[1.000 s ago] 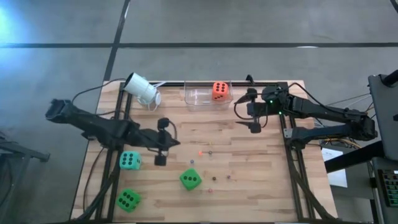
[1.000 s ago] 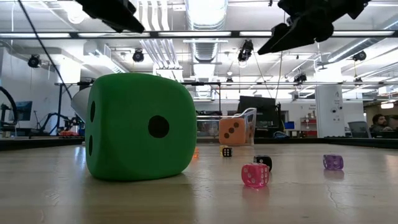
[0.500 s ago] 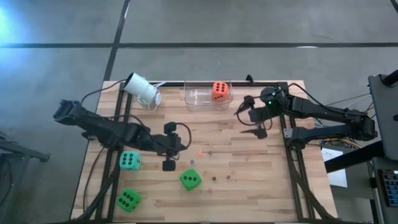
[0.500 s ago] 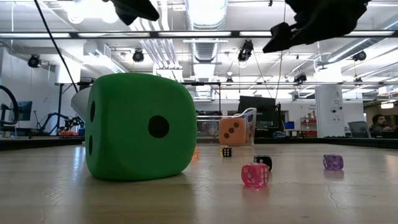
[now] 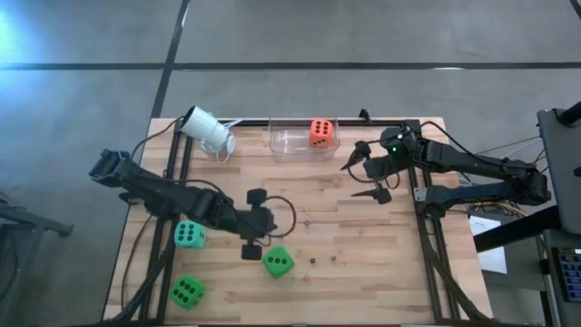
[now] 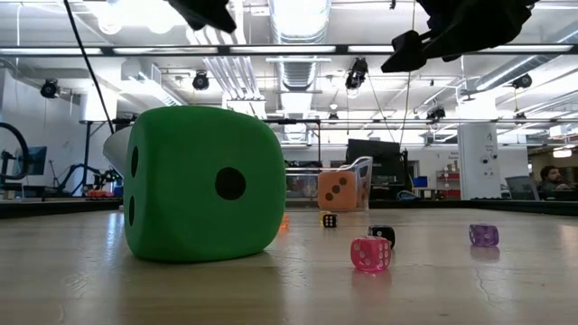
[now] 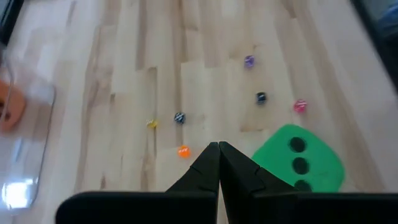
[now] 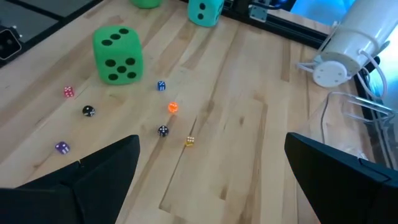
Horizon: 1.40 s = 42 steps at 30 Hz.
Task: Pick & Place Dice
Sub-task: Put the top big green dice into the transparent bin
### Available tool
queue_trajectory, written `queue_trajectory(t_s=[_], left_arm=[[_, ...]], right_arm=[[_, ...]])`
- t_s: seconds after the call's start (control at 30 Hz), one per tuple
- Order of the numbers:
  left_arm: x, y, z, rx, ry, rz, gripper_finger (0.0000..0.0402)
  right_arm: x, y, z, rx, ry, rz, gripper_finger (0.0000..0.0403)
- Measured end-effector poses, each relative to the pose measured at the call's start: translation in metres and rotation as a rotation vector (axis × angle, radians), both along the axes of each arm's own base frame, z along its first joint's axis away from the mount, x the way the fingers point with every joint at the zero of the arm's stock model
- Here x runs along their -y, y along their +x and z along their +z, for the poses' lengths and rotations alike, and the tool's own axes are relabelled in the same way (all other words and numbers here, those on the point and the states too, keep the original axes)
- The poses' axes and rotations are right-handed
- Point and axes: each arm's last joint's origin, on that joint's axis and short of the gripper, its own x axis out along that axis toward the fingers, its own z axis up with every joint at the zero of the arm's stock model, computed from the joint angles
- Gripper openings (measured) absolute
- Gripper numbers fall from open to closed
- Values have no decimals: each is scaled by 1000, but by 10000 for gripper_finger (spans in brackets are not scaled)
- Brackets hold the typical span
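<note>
My left gripper [image 5: 249, 251] hovers with fingers pressed together, holding nothing, just beside the green die [image 5: 278, 262]. I should open it wide before descending. My right gripper [image 5: 367, 178] waits spread near the clear box [image 5: 287, 145].

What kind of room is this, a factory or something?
More likely a robotics lab or workshop: bare ceiling ducts, desks with monitors behind, and a wooden table with big foam dice for practice.
</note>
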Motion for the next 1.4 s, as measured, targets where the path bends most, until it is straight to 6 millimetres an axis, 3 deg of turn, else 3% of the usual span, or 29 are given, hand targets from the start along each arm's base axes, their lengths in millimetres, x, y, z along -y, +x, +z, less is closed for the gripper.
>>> queue_trajectory(t_s=[0.47,0.9,1.07,1.4], left_arm=[[8,19,-21,-24,-48,83,10],[9,18,-21,8,31,139,19],[12,17,-23,6,32,128,84],[18,22,-31,2,6,114,280]], right_arm=[[0,0,0,-2,2,-3,400],[0,0,0,-2,1,-3,400],[0,0,0,-2,1,-3,400],[0,0,0,-1,1,-2,400]])
